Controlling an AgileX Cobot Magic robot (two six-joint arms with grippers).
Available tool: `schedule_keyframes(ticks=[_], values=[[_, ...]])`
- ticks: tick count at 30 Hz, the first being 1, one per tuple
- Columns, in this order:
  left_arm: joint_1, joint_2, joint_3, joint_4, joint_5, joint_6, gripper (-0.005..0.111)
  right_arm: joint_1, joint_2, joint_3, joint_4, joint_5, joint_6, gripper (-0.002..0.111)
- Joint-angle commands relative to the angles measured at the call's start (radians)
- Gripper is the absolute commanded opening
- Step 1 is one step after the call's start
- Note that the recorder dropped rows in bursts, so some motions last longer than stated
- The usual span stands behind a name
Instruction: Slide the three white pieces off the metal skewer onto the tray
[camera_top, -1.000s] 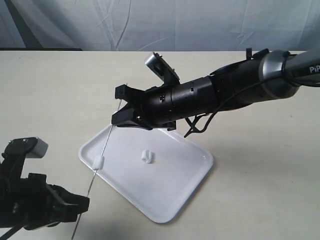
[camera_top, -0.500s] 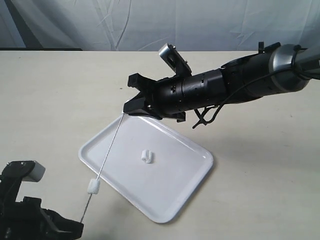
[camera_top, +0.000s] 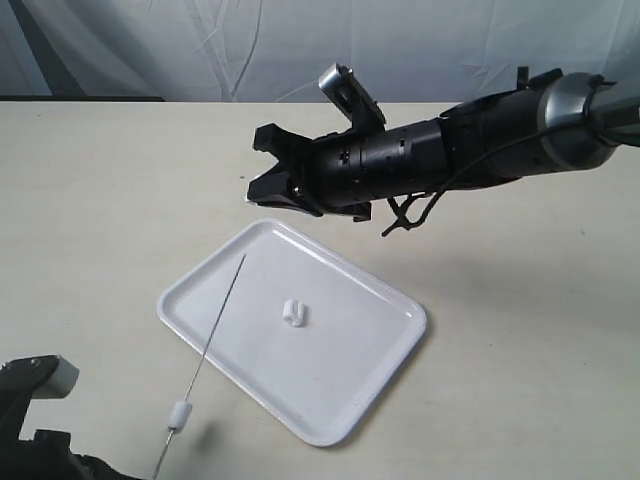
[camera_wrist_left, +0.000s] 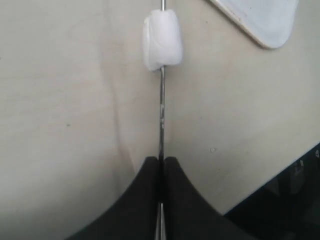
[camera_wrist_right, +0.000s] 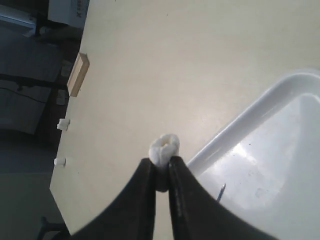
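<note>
- White and soft, the pinched piece (camera_wrist_right: 165, 145) sits squeezed between the tips of my right pincer (camera_wrist_right: 161, 167). That pincer is closed on it and hangs above the surface (camera_top: 120, 200), just outside the tray's rim.
- A second ago that pincer was clamped at the tip of the metal skewer (camera_top: 215, 330). Since then my left arm has drawn the skewer back and the tip has slipped clear, so this piece is now off the rod.
- The skewer's free tip now hangs over the tray (camera_top: 380, 300). Its other end is clamped tight in my left pincer (camera_wrist_left: 161, 165), low at the near left of the exterior view.
- The threaded piece (camera_top: 179, 413) is the last one on the rod. It has travelled back with the skewer, from over the tray's near rim to above bare surface, close to my left pincer.
- The loose piece (camera_top: 293, 313) lies near the middle of the tray, where it was.
- My reckoning: one delivered, one freed but not yet released, one left to strip. I should let the freed piece go only over the tray. The skewer must then come forward again so the last piece lands inside the rim.
</note>
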Motion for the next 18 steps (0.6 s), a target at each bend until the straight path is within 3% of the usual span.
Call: schedule_keyframes(ticks=[1, 7, 13, 18], values=[[-0.005, 0.002, 0.002, -0.095, 0.015, 0.08, 0.0, -0.004, -0.011, -0.005, -0.135, -0.013, 0.044, 0.008], [-0.005, 0.002, -0.022, -0.145, 0.043, 0.109, 0.0, 0.04, -0.011, 0.019, -0.377, -0.021, 0.181, 0.008], [-0.005, 0.002, -0.088, -0.085, 0.032, 0.052, 0.0, 0.109, -0.005, 0.074, -0.381, -0.095, 0.181, 0.009], [-0.005, 0.002, -0.131, 0.027, 0.047, -0.059, 0.0, 0.11, 0.006, 0.074, -0.365, -0.04, 0.181, 0.009]])
